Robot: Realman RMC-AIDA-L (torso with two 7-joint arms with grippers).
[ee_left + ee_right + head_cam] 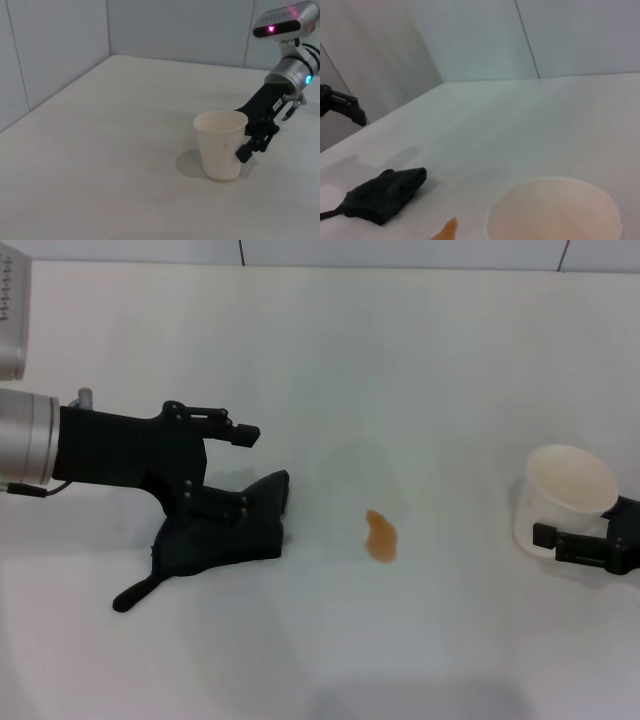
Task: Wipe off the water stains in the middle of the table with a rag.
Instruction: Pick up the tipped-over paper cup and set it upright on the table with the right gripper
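The black rag [232, 537] lies crumpled on the white table [420, 350], left of the middle, with its narrow tail pointing toward the front left. My left gripper [235, 472] is open and hangs over the rag's far part, holding nothing. One of its fingers [347, 106] shows above the rag [385, 195] in the right wrist view. The water stain [381, 536], a small orange-brown blot, lies to the right of the rag and apart from it. Its edge also shows in the right wrist view [447, 230]. My right gripper [585, 545] is at the table's right edge.
A white cup [566, 495] stands upright at the right, with my right gripper against its near side. It also shows in the left wrist view [221, 145]. Bare table lies between the stain and the cup. A wall runs along the far edge.
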